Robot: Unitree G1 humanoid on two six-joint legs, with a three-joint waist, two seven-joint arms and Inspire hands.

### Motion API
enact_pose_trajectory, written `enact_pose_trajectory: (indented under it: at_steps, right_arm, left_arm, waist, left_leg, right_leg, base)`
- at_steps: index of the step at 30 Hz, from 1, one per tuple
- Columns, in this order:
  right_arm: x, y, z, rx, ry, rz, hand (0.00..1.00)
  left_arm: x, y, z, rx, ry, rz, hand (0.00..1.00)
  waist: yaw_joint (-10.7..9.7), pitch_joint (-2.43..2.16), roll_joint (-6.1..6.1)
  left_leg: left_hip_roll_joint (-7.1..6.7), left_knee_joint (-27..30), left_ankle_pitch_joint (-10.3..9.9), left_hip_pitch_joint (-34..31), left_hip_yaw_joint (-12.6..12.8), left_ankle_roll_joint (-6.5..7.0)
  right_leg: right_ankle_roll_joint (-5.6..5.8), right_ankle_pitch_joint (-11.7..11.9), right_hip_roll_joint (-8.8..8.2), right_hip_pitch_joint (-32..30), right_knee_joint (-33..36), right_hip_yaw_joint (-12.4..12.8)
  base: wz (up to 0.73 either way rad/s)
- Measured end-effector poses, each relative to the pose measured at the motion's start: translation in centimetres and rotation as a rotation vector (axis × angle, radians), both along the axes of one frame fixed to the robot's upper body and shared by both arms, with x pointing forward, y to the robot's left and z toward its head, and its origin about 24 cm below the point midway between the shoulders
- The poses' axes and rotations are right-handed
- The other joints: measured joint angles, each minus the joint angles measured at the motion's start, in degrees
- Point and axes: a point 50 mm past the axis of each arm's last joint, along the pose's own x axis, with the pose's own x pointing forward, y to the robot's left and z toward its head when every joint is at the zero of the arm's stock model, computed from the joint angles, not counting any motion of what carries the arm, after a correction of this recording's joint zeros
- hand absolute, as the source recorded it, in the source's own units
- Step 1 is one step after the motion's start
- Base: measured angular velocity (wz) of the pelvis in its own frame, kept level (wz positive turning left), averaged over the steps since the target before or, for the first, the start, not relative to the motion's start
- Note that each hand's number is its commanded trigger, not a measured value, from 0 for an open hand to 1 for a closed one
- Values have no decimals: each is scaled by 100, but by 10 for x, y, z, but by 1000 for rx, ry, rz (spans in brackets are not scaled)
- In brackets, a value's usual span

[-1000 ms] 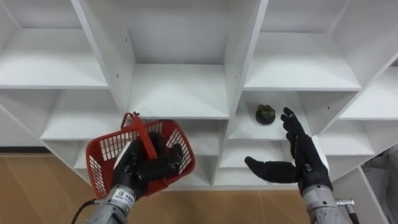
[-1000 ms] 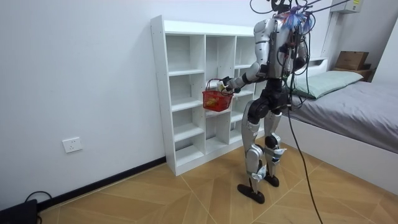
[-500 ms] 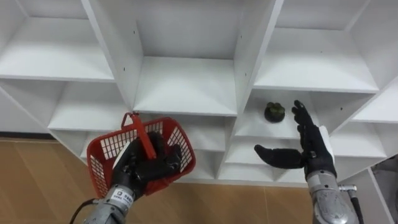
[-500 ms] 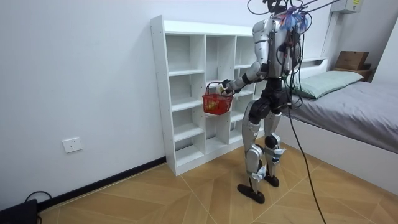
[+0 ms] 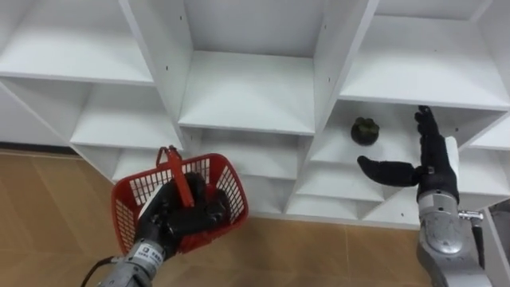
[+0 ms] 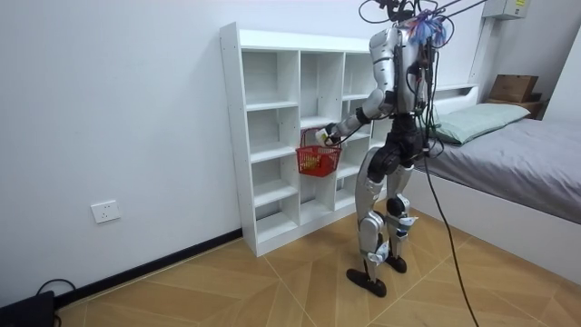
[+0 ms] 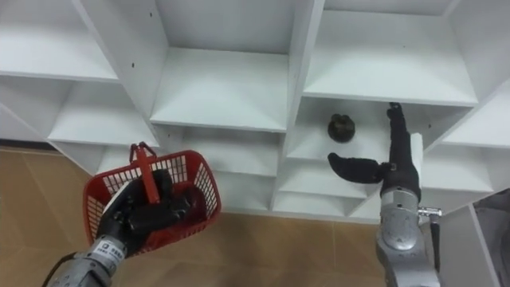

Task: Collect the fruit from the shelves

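Note:
A dark green fruit point(image 5: 366, 131) point(image 7: 341, 127) sits on a shelf in the right column of the white closet point(image 5: 249, 96). My right hand point(image 5: 430, 163) point(image 7: 396, 163) is open, fingers straight and thumb out, in front of that shelf just right of the fruit and apart from it. A red plastic basket point(image 5: 175, 201) point(image 6: 318, 158) with a raised red handle hangs at the lower left. My left hand point(image 5: 179, 214) point(image 7: 143, 210) is shut on the basket's handle. I stand facing the closet point(image 6: 300, 127).
The closet's upright dividers point(image 5: 339, 56) and shelf edges stand close around my right hand. Wooden floor point(image 5: 48, 199) lies below. A bed point(image 6: 517, 154) stands at the room view's right, to my right.
My right hand has moved right, now level with the fruit's shelf. In the room view, the basket has come down a little. The head camera has shifted.

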Motion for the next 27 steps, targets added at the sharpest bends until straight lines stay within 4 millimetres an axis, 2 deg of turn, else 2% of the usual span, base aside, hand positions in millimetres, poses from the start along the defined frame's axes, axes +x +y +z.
enact_pose_trajectory:
  at_steps: [1, 8, 12, 20, 25, 27]
  right_arm:
    - [1, -1, 0, 5, -2, -13, 0]
    - [4, -8, -2, -1, 9, -77, 0]
    - [5, -12, 1, -16, -4, -102, 0]
    - [24, -9, 20, -18, -73, -96, 0]
    - [26, -8, 21, -18, -78, -92, 0]
    - [26, -8, 21, -20, -76, -90, 0]
  left_arm:
    - [0, -1, -1, 0, 5, -3, 100]
    - [-4, 3, -14, 17, 69, -2, 100]
    - [-2, 2, -13, 17, 71, -4, 100]
    - [17, -2, -2, 19, 17, -8, 100]
    - [19, -2, -5, 19, 29, -8, 100]
    - [17, -3, -9, 17, 47, -4, 100]
  waist:
    - [2, 5, -1]
    - [17, 35, -63]
    - [21, 45, -82]
    - [51, 52, -90]
    - [149, 53, -90]
    - [165, 54, -90]
  left_leg:
    - [-4, 16, 2, -47, -63, 0]
    - [-8, 24, 10, -241, -69, 1]
    - [-8, 27, 12, -332, -70, 0]
    - [-7, 37, 12, -429, -68, 0]
    - [-6, 38, 13, -424, -69, 2]
    - [-6, 37, 24, -428, -74, 7]
  right_leg:
    - [-4, 2, 0, -34, 6, 2]
    - [-15, -8, -9, -273, 83, 14]
    - [-15, -8, -9, -370, 93, 11]
    - [-18, -7, -29, -503, 173, -28]
    - [-18, -6, -38, -497, 180, -78]
    - [-19, -7, -65, -492, 180, -187]
  base:
    - [8]
    - [1]
    - [0]
    - [0]
    - [0]
    - [5]
